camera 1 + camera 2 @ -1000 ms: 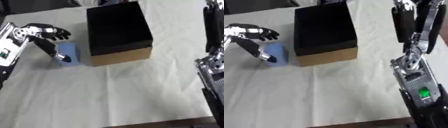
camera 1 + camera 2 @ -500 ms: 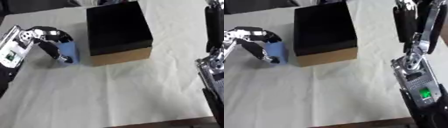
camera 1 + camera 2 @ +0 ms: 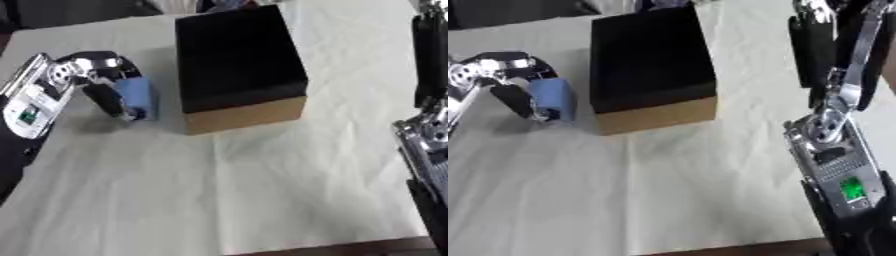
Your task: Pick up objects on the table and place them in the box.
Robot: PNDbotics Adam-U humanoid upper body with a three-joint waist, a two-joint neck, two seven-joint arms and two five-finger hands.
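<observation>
A: Where's the blue block [image 3: 138, 97]?
B: On the cloth-covered counter [image 3: 262, 180], just beside the box [image 3: 238, 65], on its left side. It's pale blue, upright, rectangular.
A: And the left hand [image 3: 98, 80]?
B: Curled round the block, fingers over the top, thumb on the near side.
A: The box?
B: Black inside, tan cardboard front, open-topped.
A: Right hand [image 3: 820, 10]?
B: Raised at the top right; I can't tell its fingers.
</observation>
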